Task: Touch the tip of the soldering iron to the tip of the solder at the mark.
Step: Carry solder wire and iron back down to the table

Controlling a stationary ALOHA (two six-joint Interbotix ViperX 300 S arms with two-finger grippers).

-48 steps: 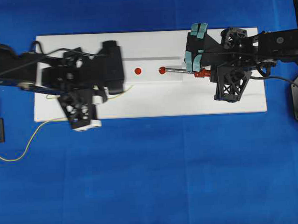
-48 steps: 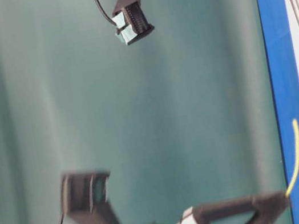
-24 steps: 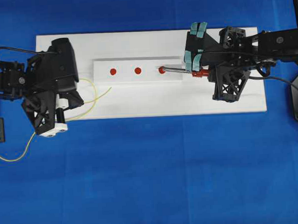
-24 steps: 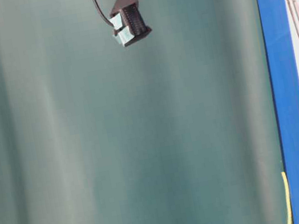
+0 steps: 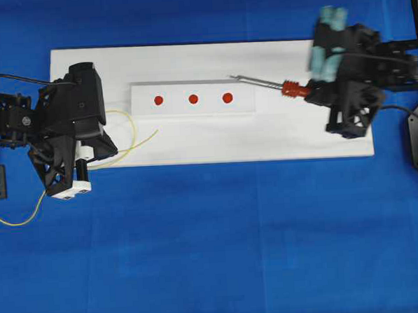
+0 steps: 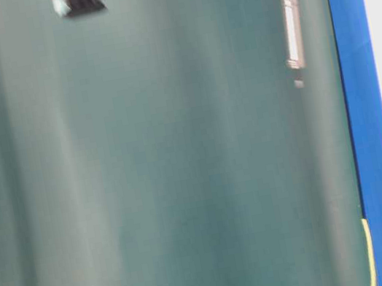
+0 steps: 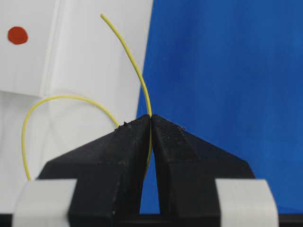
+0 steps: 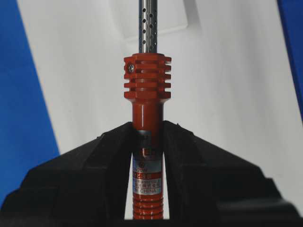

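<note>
- Right now the right gripper (image 8: 147, 137) pinches the soldering iron (image 5: 275, 86) by its red-orange body, just behind the ribbed collar (image 8: 147, 76); in the overhead view the iron sits at upper right, its silver shaft pointing left, the tip above and just right of the rightmost of three red marks (image 5: 228, 97).
- From table level the iron (image 6: 291, 21) hangs well clear of the white board (image 5: 215, 138), so it looks lifted, not working.
- At centre left of the overhead view the left gripper (image 7: 150, 124) is pressed together on the solder (image 7: 132, 61); the yellow wire's free end curves toward the raised white strip (image 5: 192, 108) but stops short of its left mark (image 5: 159, 100).
- Judged from this, both tips are away from any mark; contact is already behind them.
- To do it well: bring the solder's springy end to the mark first and steady it, then lower the iron slowly along its own axis.
- Watch the table-level view for height, since a sideways nudge would flick the thin wire aside.
</note>
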